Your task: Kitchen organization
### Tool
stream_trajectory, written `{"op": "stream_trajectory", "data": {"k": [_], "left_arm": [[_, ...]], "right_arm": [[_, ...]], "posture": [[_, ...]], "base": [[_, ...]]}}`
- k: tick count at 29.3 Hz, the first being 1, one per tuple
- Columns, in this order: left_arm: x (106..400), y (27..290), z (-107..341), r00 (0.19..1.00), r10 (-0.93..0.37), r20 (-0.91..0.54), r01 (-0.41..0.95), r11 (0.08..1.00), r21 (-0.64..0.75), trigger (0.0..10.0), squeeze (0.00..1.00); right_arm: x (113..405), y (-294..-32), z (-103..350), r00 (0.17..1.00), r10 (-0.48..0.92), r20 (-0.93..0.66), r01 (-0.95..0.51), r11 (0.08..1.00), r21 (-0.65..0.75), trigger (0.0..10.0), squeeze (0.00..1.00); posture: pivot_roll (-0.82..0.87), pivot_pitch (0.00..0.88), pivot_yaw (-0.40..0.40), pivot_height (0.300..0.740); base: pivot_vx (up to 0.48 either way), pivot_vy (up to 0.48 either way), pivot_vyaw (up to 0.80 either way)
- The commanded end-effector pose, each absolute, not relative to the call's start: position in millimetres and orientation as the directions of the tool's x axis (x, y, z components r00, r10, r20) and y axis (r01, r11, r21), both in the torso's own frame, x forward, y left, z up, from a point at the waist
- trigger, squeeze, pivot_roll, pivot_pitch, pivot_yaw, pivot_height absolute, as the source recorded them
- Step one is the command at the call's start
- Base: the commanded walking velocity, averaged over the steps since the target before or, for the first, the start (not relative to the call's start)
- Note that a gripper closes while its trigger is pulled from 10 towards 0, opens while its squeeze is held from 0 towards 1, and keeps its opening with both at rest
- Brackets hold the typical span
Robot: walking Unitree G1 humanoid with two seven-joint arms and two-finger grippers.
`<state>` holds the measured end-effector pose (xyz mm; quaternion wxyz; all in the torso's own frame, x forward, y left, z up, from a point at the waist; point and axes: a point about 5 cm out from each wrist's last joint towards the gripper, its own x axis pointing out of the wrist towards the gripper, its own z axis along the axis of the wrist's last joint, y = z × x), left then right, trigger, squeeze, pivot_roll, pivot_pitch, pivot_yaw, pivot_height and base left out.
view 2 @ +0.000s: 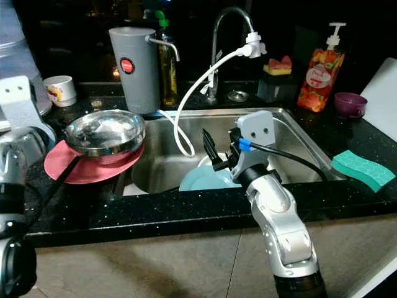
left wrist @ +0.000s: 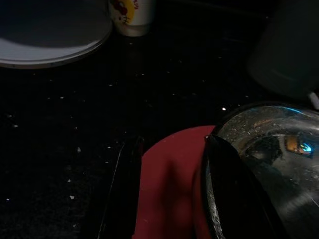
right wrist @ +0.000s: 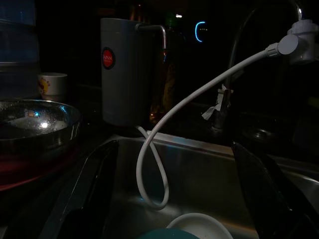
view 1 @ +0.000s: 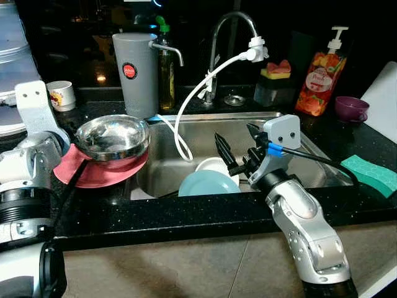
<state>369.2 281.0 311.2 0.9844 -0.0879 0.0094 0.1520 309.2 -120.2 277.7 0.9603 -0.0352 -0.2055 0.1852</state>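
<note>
Left wrist view shows the left gripper [left wrist: 169,189] gaping astride the red plate [left wrist: 167,184] beside the bowl [left wrist: 269,164]; the right gripper [view 1: 239,149] hangs wide and empty above the sink [view 1: 298,133], hose [view 1: 186,105] ahead.

Looking along two black fingers [right wrist: 94,189], set wide apart over a steel sink [right wrist: 209,174]. Lying in the basin: rim of a white bowl [right wrist: 199,226], edge of a teal plate [right wrist: 164,234] just beside it. Looping down from the faucet head [right wrist: 296,42]: white hose [right wrist: 154,164]. Standing behind the sink: grey dispenser [right wrist: 124,69] with red round label. Sitting on the dark counter: steel bowl [right wrist: 35,122] on something red, white cup [right wrist: 52,84] farther back.
</note>
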Motion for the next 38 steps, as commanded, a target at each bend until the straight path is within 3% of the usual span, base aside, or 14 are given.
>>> {"op": "stream_trajectory", "data": {"k": [1, 10, 12, 13, 15, 16, 17, 18, 20, 33, 34, 35, 36, 38], "left_arm": [[367.9, 281.2, 307.4, 0.959, 0.271, -0.080, -0.282, 0.940, -0.191, 10.0, 0.00], [370.3, 273.3, 286.9, 0.962, 0.224, -0.154, -0.256, 0.937, -0.238, 10.0, 0.00], [371.1, 273.2, 282.4, 0.960, 0.221, -0.170, -0.259, 0.935, -0.244, 8.6, 0.00], [371.2, 273.3, 281.6, 0.960, 0.220, -0.174, -0.259, 0.934, -0.245, 6.2, 0.00], [371.2, 273.4, 280.9, 0.959, 0.220, -0.177, -0.259, 0.934, -0.245, 6.2, 0.00], [371.1, 273.6, 280.1, 0.958, 0.221, -0.181, -0.262, 0.934, -0.245, 3.8, 0.00], [371.1, 273.6, 280.1, 0.958, 0.221, -0.181, -0.262, 0.934, -0.245, 3.8, 0.00], [371.1, 274.1, 279.0, 0.957, 0.224, -0.185, -0.266, 0.933, -0.243, 1.9, 0.00], [370.9, 275.5, 277.1, 0.953, 0.235, -0.191, -0.278, 0.930, -0.241, 0.0, 0.00], [369.6, 279.2, 292.0, 0.955, 0.289, -0.065, -0.296, 0.922, -0.250, 0.0, 0.00], [368.9, 276.6, 300.4, 0.963, 0.269, -0.010, -0.260, 0.922, -0.285, 5.9, 0.00], [368.0, 275.0, 306.1, 0.967, 0.255, 0.027, -0.235, 0.922, -0.309, 5.9, 0.00], [366.3, 272.4, 315.7, 0.967, 0.236, 0.094, -0.193, 0.923, -0.332, 10.0, 0.00], [362.6, 268.7, 330.1, 0.958, 0.211, 0.195, -0.137, 0.931, -0.338, 10.0, 0.00]], "right_arm": [[309.0, -120.5, 279.1, 0.843, 0.365, 0.396, -0.338, 0.931, -0.140, 10.0, 0.00], [309.2, -121.2, 279.2, 0.844, 0.362, 0.396, -0.335, 0.932, -0.139, 10.0, 0.00], [309.3, -121.8, 279.3, 0.845, 0.360, 0.395, -0.333, 0.933, -0.140, 10.0, 0.00], [309.4, -121.9, 279.4, 0.845, 0.360, 0.395, -0.332, 0.933, -0.139, 10.0, 0.00], [309.4, -122.0, 279.4, 0.845, 0.360, 0.396, -0.332, 0.933, -0.139, 10.0, 0.00], [309.4, -122.0, 279.4, 0.845, 0.359, 0.396, -0.332, 0.933, -0.139, 10.0, 0.00], [309.4, -122.0, 279.4, 0.845, 0.359, 0.396, -0.332, 0.933, -0.139, 10.0, 0.00], [309.5, -122.0, 279.6, 0.845, 0.359, 0.397, -0.332, 0.933, -0.138, 10.0, 0.00], [309.6, -122.0, 279.8, 0.844, 0.359, 0.398, -0.332, 0.933, -0.137, 10.0, 0.00], [309.7, -122.1, 281.4, 0.843, 0.355, 0.403, -0.329, 0.935, -0.135, 10.0, 0.00], [309.6, -122.1, 282.0, 0.843, 0.354, 0.406, -0.328, 0.935, -0.133, 10.0, 0.00], [309.6, -122.0, 282.4, 0.842, 0.353, 0.408, -0.328, 0.935, -0.132, 10.0, 0.00], [309.6, -122.0, 283.5, 0.841, 0.350, 0.413, -0.327, 0.936, -0.129, 10.0, 0.00], [309.4, -121.9, 285.6, 0.838, 0.346, 0.422, -0.329, 0.937, -0.115, 10.0, 0.00]], "posture": [[0.04, 0.101, 0.004, 0.740], [0.03, 0.105, 0.003, 0.740], [0.03, 0.105, 0.003, 0.740], [0.03, 0.105, 0.003, 0.740], [0.03, 0.105, 0.003, 0.740], [0.03, 0.105, 0.003, 0.740], [0.03, 0.105, 0.003, 0.740], [0.03, 0.106, 0.003, 0.740], [0.03, 0.106, 0.003, 0.740], [0.03, 0.108, -0.002, 0.740], [0.03, 0.109, -0.001, 0.740], [0.03, 0.109, -0.001, 0.740], [0.03, 0.109, -0.001, 0.740], [0.03, 0.109, -0.001, 0.740]], "base": [[0.000, 0.000, 0.00], [0.000, 0.000, 0.00], [0.000, 0.000, 0.00], [0.000, 0.000, 0.00], [0.000, 0.000, 0.00], [0.000, 0.000, 0.00], [0.000, 0.000, 0.00], [0.000, 0.000, 0.00], [0.000, 0.000, 0.00], [0.000, 0.000, 0.00], [0.000, 0.000, 0.00], [0.000, 0.000, 0.00], [0.000, 0.000, 0.00], [0.000, 0.000, 0.00]]}}
